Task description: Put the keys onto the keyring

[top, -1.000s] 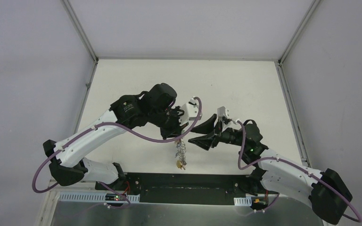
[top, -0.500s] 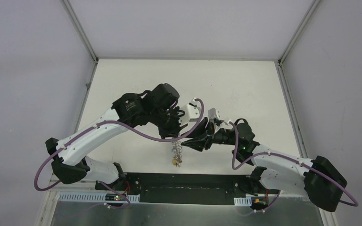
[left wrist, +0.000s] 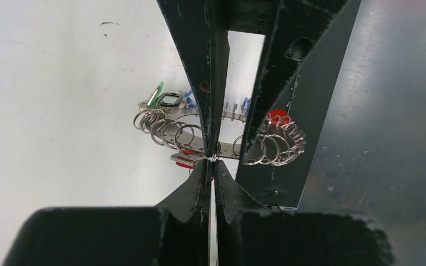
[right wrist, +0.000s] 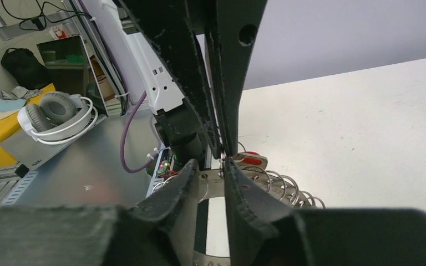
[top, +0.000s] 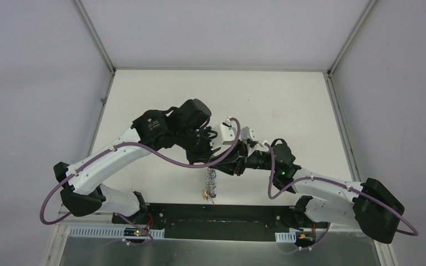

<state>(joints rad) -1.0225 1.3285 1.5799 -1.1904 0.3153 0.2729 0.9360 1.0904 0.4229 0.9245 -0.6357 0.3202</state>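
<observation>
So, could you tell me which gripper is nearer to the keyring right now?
Left. The left fingers are shut on the keyring, which hangs from them. The right fingers straddle its band beside that grip, apart, with contact unclear.

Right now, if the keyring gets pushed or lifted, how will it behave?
Probably stiff overall: the keyring hangs as a rigid hoop under the shut left pincer, its small rings fanning loose. Likely to swing if nudged. Held only by a thin metal edge, it may pivot in that narrow pinch.
</observation>
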